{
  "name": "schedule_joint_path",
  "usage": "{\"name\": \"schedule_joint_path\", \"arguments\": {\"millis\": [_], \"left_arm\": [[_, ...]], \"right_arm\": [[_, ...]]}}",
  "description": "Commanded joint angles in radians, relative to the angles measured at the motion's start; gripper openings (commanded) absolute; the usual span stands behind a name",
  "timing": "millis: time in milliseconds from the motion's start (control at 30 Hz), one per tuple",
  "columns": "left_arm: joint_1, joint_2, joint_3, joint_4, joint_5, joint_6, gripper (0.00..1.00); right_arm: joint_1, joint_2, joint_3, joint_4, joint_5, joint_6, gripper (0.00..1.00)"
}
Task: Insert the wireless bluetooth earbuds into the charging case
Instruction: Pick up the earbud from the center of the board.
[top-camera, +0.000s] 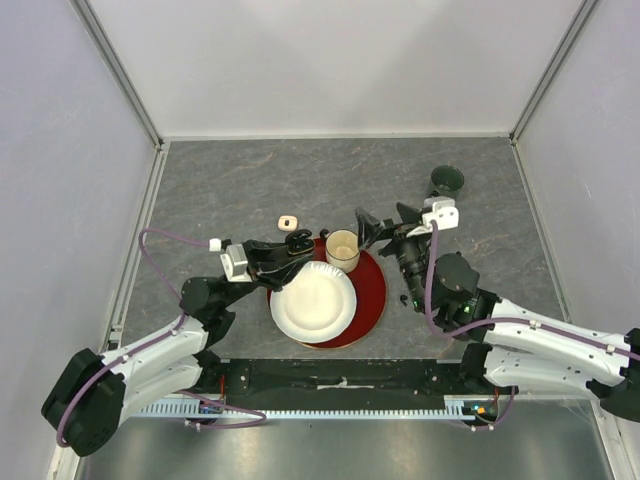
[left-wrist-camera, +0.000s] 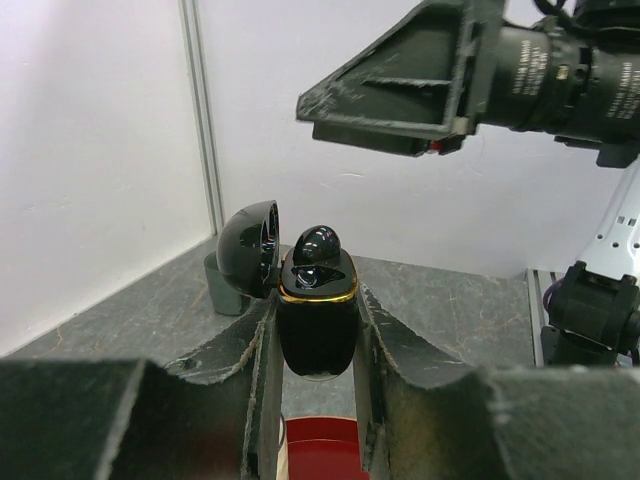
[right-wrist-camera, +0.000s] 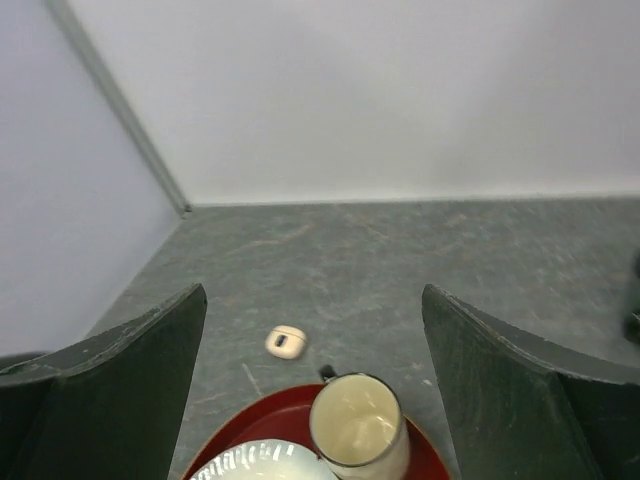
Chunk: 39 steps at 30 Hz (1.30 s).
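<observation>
Grey stone-patterned tabletop (top-camera: 250, 170) and white walls on three sides make up the box I work in. My left gripper (top-camera: 298, 244) is pinched on the black charging case (left-wrist-camera: 318, 325), one finger on each flank. It holds the case upright above the red tray (top-camera: 375, 290), so the mouth faces up and the lid (left-wrist-camera: 248, 250) hangs open to the left, out of the way. One black earbud (left-wrist-camera: 318, 246) sits in the mouth, standing proud of the gold rim. I judge it is in its well but may not be pressed home.

My right gripper (top-camera: 385, 228) hangs just to the right of the case with its jaws spread wide and nothing between them. The cream cup (right-wrist-camera: 355, 428) lies below and between its fingers. Near the cup on the tray is the white plate (top-camera: 313, 300).

A small white piece (right-wrist-camera: 284, 341) lies on bare table beyond the tray; I cannot tell what it is. The far half of the table is open for moving. A dark cup (top-camera: 447, 181) stands far right, and I cannot find the other buds.
</observation>
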Motion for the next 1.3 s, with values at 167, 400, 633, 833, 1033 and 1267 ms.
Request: {"name": "schedule_joint_path", "arguments": {"millis": [167,400,633,833,1033,1267], "left_arm": [[-0.003,-0.086,0.080,-0.054,-0.017,0.065,0.02],[-0.003,-0.111,0.213,-0.233,-0.087,0.045,0.02],[-0.003,-0.135,0.373,-0.517,-0.152,0.029,0.02],[-0.003,-0.204,0.298,-0.542,-0.062,0.043,0.02],[-0.003,-0.321,0.272,-0.626,0.058,0.048,0.02],[-0.003,-0.416,0.200,-0.611,0.063,0.045,0.02]], "right_arm": [[-0.236,0.007,0.176,-0.801,0.191,0.624,0.97],[-0.445,0.154,0.309,-1.166,-0.125,0.838,0.98],[-0.471,0.231,0.389,-1.413,-0.279,0.888,0.97],[-0.473,0.136,0.194,-1.369,-0.313,0.910,0.92],[-0.473,0.078,0.102,-1.333,-0.389,0.866,0.86],[-0.471,0.051,-0.044,-1.207,-0.420,0.904,0.69]]}}
